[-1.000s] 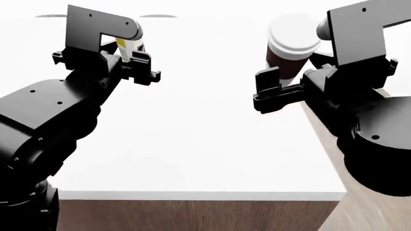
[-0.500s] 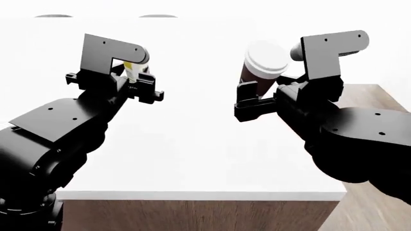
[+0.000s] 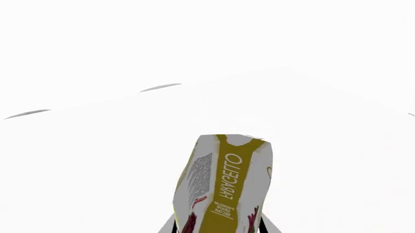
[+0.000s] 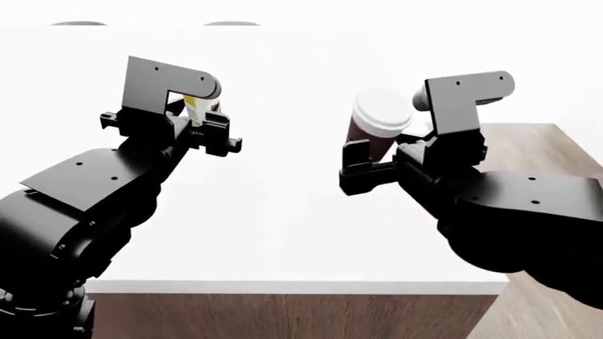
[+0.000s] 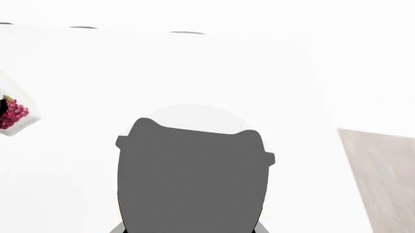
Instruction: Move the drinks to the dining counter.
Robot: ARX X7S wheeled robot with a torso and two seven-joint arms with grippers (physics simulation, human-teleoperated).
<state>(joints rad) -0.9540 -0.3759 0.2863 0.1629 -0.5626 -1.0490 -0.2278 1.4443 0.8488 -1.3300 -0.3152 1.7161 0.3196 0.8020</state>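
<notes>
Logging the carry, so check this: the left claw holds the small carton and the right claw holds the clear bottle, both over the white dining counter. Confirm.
One thing is wrong. The right claw holds the coffee cup, brown with a white lid, not a clear bottle; the head view shows it. The left claw does hold the carton, and both are over the dining counter.

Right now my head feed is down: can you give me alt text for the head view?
Both arms reach out over the white counter, each holding a drink: the left gripper grips the carton, the right gripper grips the coffee cup, which tilts. The counter's brown wood front shows along the bottom edge.
</notes>
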